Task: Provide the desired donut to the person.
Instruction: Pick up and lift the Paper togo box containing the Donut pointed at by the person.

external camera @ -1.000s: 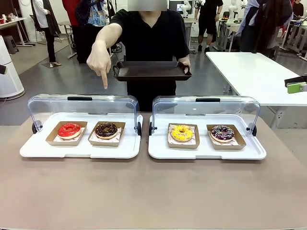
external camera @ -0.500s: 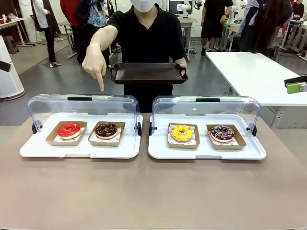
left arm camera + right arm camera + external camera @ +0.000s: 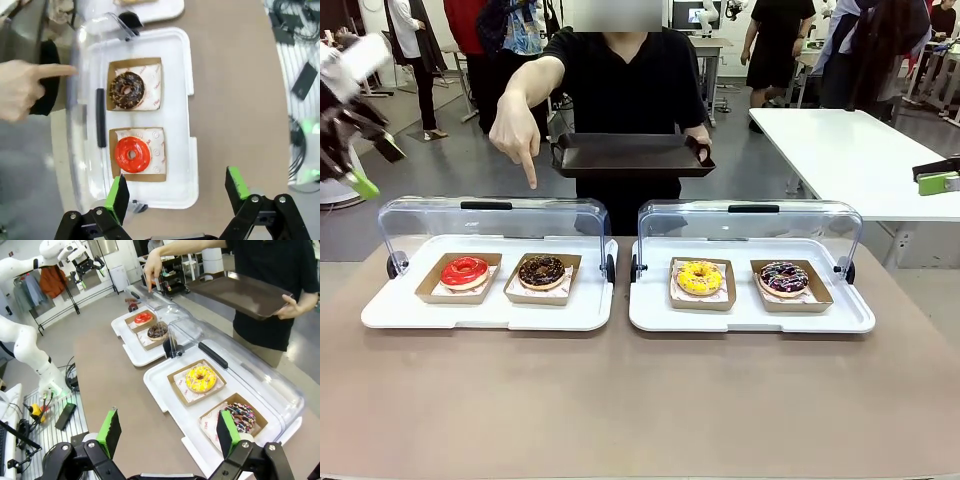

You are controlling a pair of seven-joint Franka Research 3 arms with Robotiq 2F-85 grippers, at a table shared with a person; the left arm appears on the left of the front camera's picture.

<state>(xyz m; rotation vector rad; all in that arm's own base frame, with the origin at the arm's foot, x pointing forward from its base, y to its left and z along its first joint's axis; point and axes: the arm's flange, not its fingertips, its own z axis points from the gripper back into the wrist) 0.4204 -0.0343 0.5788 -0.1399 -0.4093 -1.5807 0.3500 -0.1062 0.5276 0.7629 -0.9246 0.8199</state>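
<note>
At the brown table [image 3: 640, 400] the person in the black shirt [image 3: 630, 80] stands at the far side, so I judge this as the request step, with nothing picked yet. One of their hands [image 3: 515, 130] points a finger down over the left white display case with its clear domed lid [image 3: 380, 315]. The other holds out a dark brown serving tray [image 3: 630, 155], which is where the delivery should end. A matching right display case [image 3: 860, 318] sits just beside the first. Both lids look swung back, so the rear dome and its black handle are what I must clear on the way in. The finger lines up best with the chocolate-glazed ring donut [image 3: 542, 270] in its cardboard boat, not the red-glazed donut [image 3: 465, 270] next to it. The yellow donut [image 3: 700, 277] and the purple sprinkled donut [image 3: 784, 277] are well apart from it. My left claw [image 3: 177, 192] hangs above that case, fingers apart and empty. The right claw [image 3: 168, 432] is likewise apart. Next I descend and grip the boat's edge.
</note>
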